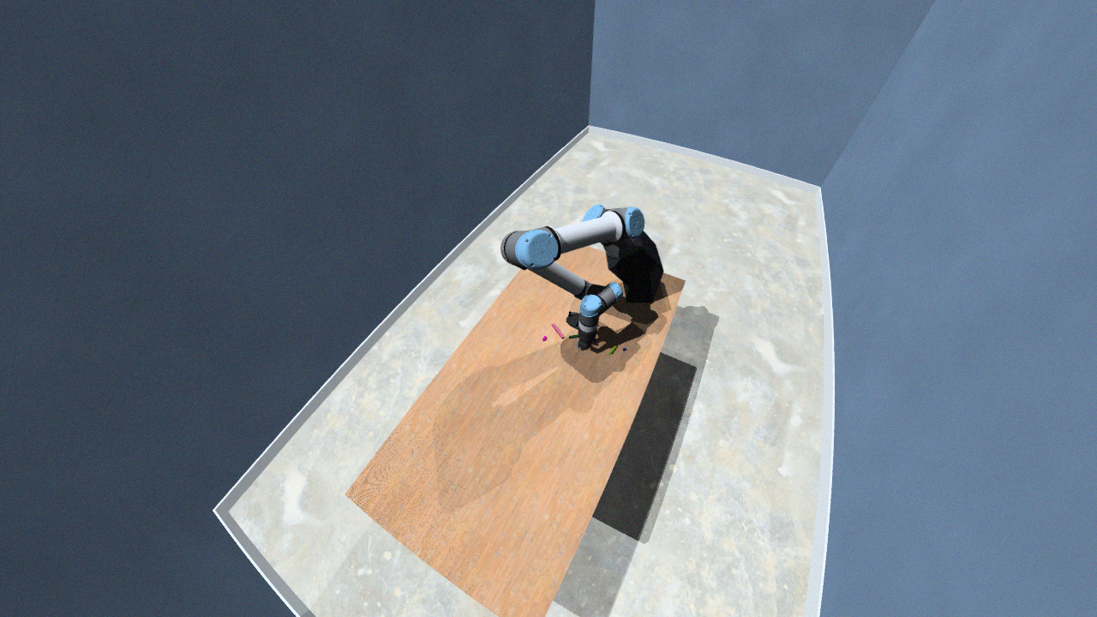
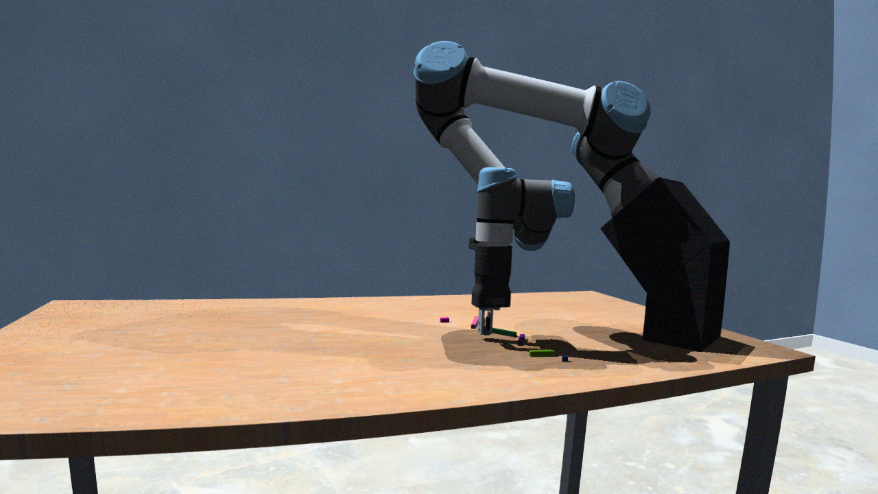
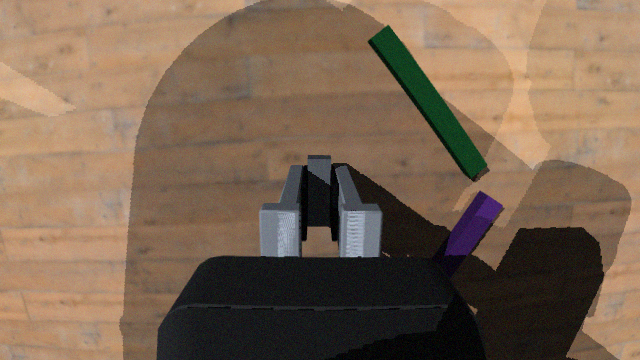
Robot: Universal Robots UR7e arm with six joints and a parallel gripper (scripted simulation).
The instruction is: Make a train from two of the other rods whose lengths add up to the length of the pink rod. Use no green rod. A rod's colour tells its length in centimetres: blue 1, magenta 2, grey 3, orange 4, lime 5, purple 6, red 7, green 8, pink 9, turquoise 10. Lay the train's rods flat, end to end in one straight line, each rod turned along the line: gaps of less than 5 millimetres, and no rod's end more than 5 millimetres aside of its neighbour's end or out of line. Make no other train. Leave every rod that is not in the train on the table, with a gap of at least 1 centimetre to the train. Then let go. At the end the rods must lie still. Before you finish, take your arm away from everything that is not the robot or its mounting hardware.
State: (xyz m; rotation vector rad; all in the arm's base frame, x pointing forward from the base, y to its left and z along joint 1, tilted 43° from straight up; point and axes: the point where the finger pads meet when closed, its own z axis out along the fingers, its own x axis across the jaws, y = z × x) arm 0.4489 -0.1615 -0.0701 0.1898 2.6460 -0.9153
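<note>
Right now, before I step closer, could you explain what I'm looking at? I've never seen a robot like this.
It's one jointed robot arm over a wooden table. The top view looks down from high up, the exterior view looks from the side, and the wrist view looks past the arm's two-fingered end effector. On the table lie coloured rods: magenta rod, pink rod, green rod, purple rod, lime rod and blue rod. Between the fingers is what looks like a grey rod, gripped just over or on the table; I can't tell which.
</note>
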